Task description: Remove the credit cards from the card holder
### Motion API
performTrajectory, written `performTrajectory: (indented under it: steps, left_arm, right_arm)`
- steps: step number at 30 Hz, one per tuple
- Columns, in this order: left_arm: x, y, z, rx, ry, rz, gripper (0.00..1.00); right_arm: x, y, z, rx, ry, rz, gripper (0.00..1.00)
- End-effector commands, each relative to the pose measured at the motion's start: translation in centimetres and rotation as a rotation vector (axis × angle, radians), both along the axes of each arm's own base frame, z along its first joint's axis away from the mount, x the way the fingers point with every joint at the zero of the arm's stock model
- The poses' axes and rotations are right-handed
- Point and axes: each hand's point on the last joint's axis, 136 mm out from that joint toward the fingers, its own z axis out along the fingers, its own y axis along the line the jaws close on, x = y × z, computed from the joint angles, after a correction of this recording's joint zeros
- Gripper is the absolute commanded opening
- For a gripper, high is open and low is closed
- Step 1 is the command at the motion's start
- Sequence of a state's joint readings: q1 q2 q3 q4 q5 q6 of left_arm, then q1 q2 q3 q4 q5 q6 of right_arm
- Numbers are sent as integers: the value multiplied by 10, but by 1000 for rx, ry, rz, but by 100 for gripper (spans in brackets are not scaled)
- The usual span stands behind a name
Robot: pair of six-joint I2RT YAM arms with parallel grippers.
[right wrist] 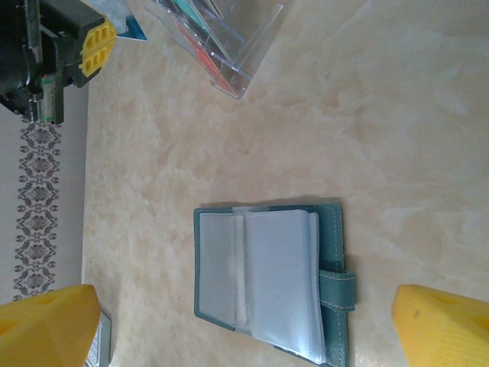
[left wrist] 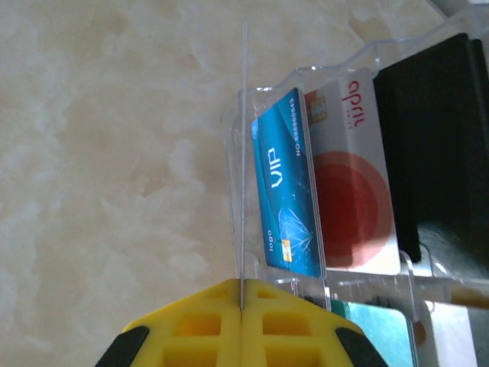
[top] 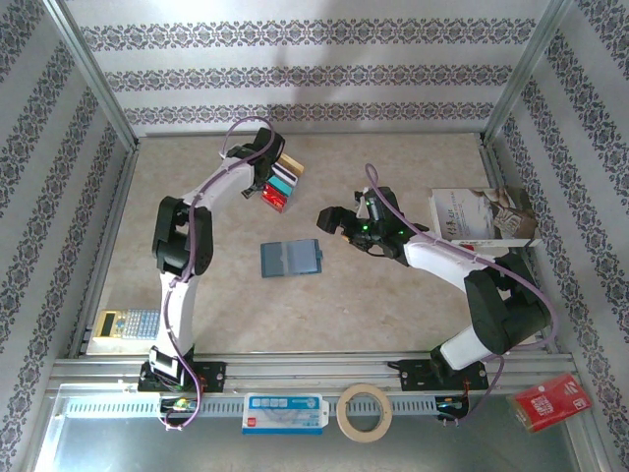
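The slate-blue card holder [top: 292, 258] lies open on the table, its clear sleeves [right wrist: 279, 283] facing up. My right gripper [top: 334, 218] hangs open just right of it, and the holder shows between the two yellow fingertips [right wrist: 46, 325] without touching them. My left gripper [left wrist: 243, 294] is shut on a thin credit card [left wrist: 244, 153], seen edge-on at the left end of a clear rack [left wrist: 252, 99]. In that rack stand a blue card [left wrist: 290, 183], a white-and-red card [left wrist: 348, 191] and a black card [left wrist: 432, 138]. In the top view the left gripper [top: 265, 157] is at the rack [top: 283, 182].
A white-and-brown booklet [top: 482, 216] stands at the right behind my right arm. A calculator [top: 128, 324] lies at the near left. On the front rail sit a tape roll [top: 364, 411], a white-and-blue label [top: 283, 413] and a red packet [top: 550, 401].
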State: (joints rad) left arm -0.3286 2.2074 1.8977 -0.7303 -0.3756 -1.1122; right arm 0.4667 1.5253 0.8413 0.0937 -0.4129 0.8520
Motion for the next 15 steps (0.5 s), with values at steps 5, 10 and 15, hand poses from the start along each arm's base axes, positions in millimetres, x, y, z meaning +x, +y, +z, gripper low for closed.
performTrajectory:
  steps: [5,10,15]
  left_arm:
    - [2,-10,-4,-23,10,76,0]
    - [7,-12,-10,-17,23,76,0]
    - [8,-12,-17,-14,32,90,0]
  right_arm:
    - [-2,4,1,26,8,29,98]
    - [-2,5,0,32,17,28,98]
    - [-2,4,0,33,20,26,98]
